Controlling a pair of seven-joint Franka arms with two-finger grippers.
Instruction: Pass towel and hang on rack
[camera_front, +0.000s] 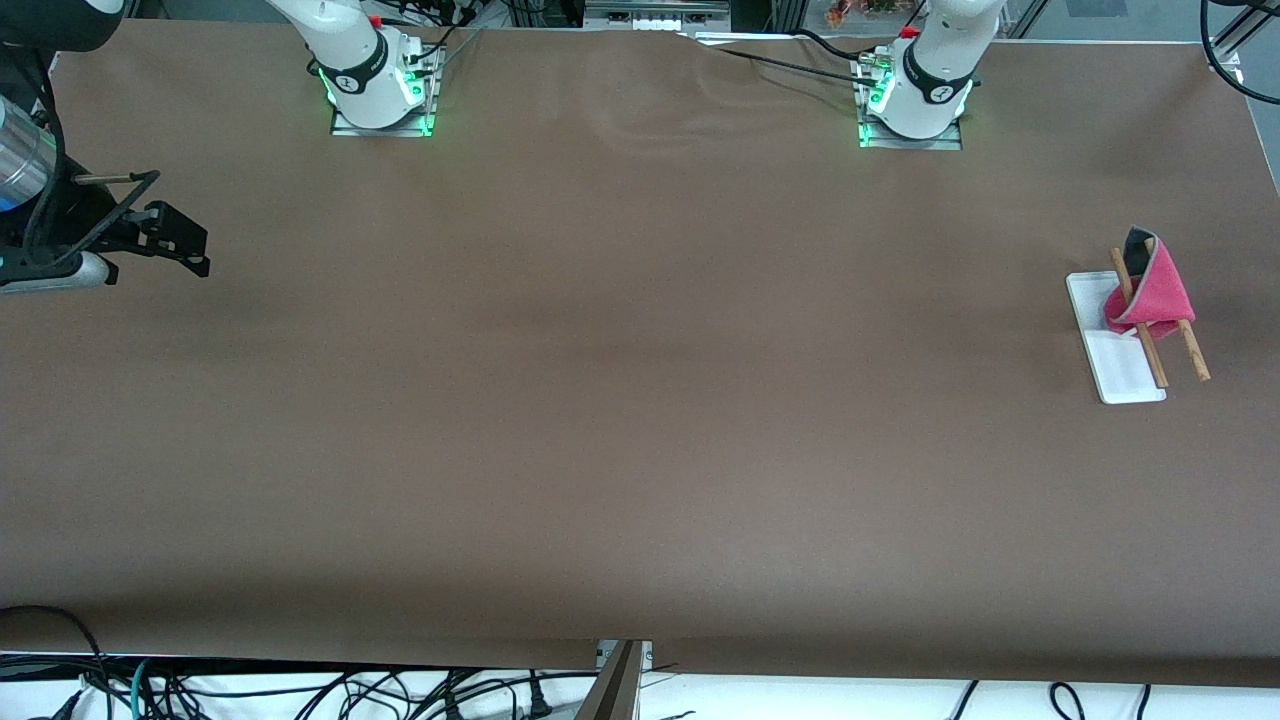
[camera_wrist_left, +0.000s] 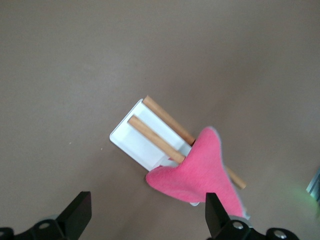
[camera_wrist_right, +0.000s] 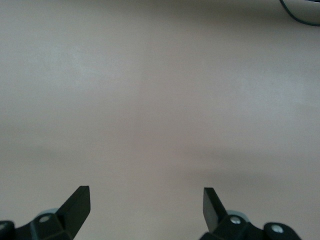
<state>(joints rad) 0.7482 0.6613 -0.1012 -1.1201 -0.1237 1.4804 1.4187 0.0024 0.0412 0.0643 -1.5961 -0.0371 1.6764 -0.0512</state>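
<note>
The pink-red towel (camera_front: 1155, 295) hangs draped over the two brown rods of the rack (camera_front: 1120, 365) at the left arm's end of the table, with a dark grey corner sticking up. In the left wrist view the towel (camera_wrist_left: 200, 170) covers one end of the rods above the rack's white base (camera_wrist_left: 135, 142). My left gripper (camera_wrist_left: 147, 197) hovers above the rack, open and holding nothing; it is outside the front view. My right gripper (camera_front: 185, 245) waits over the right arm's end of the table, open and empty, with bare tabletop under it (camera_wrist_right: 145, 192).
A brown cloth covers the table (camera_front: 640, 400). The two arm bases (camera_front: 375, 80) (camera_front: 915, 95) stand along the edge farthest from the front camera. Cables hang below the table's near edge.
</note>
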